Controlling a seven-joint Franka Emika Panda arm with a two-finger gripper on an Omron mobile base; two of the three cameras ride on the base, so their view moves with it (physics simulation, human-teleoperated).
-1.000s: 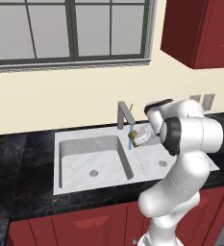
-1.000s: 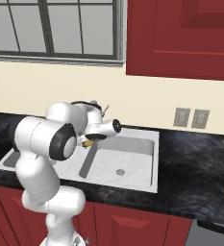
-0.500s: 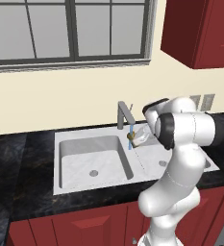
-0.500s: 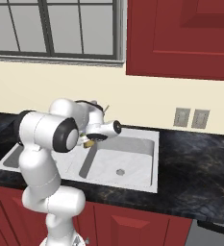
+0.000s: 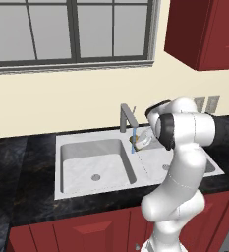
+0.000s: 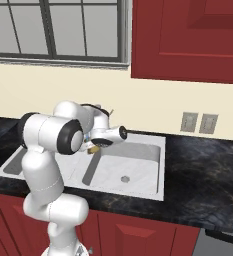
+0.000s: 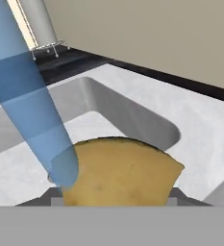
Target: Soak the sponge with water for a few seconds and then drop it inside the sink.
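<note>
Holding: the gripper (image 5: 135, 142) has its jaws clamped on the sponge (image 7: 120, 172), seen close up in the hand view as a yellow-olive lump between the dark tips.
Sponge: above the sink (image 5: 74, 147), just under the tap's spout, near the ridge between the two basins; in the right base view it is a small yellow spot (image 6: 93, 149) beside the white hand.
Water: a bright blue stream (image 7: 29, 101) runs down from the top left of the hand view and meets the sponge's left edge; in the left base view it is a thin blue line (image 5: 133, 139) below the spout.
Tap: square grey metal tap (image 5: 125, 116) at the back rim of the sink, its spout reaching forward over the basins.
Sink: light marbled double basin set into the dark tabletop (image 5: 17, 167); a round drain (image 5: 95, 177) shows in the left basin and another (image 6: 124, 178) in the right basin.
Arm: white, bent at the elbow, reaching from the front of the tabletop over the right basin toward the tap.
Surroundings: window (image 5: 71, 32) above the sink, red wall cupboard (image 6: 188, 40) to the right, two wall sockets (image 6: 198, 122) on the cream wall.
</note>
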